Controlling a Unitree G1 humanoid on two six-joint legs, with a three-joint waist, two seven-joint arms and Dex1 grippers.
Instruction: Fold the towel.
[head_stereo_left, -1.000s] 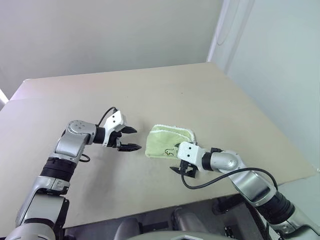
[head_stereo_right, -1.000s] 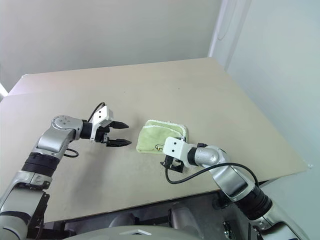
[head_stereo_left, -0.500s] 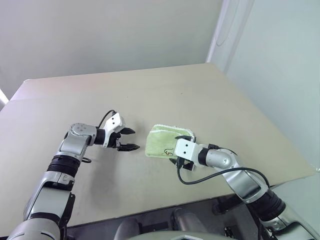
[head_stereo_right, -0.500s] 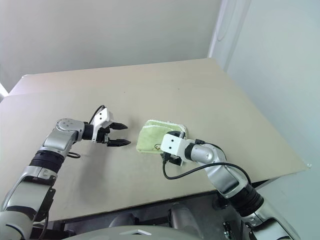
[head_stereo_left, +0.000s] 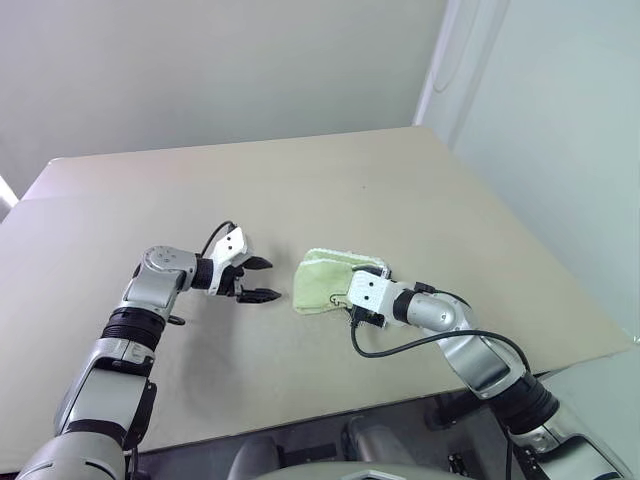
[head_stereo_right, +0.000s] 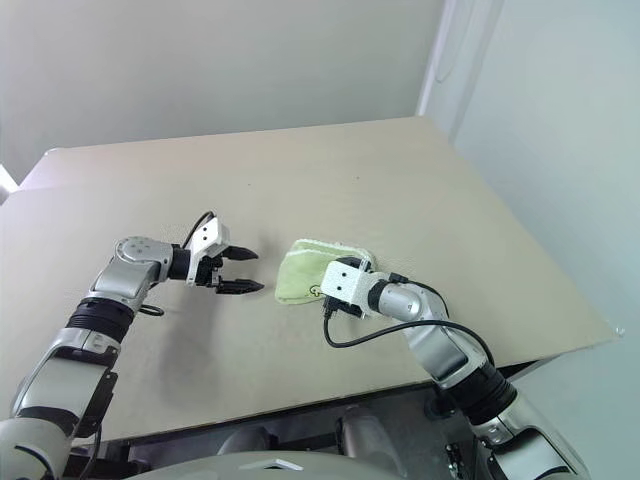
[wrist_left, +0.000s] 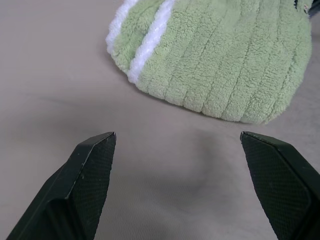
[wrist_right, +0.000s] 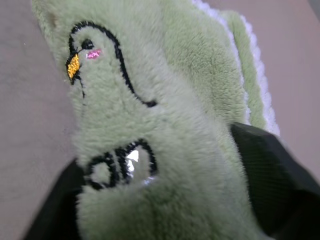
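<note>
Broadly, the bench (head_stereo_left: 420, 190) carries one thing, the towel (head_stereo_left: 325, 282), which lies roughly in its middle as a small, already doubled bundle of lime-green terry with white stitching along its far rim. Taking the towel as the landmark, the right gripper (head_stereo_left: 352, 305) is at its near corner, and the right wrist view shows pile bulging between the two black fingers (wrist_right: 272, 175), so it is closing on that corner beside the printed bird figure (wrist_right: 95, 65); how firm the grip is I cannot tell. The left gripper (head_stereo_left: 258, 279) hovers just beside the towel's opposite edge, apart from it, jaws spread wide and holding nothing.

By my reading, the step in hand is taking hold of the near corner for a further fold. The next move calls for a secure pinch, then lifting that corner across the towel, with the left gripper pinning or catching the other edge so the bundle does not slide.
</note>
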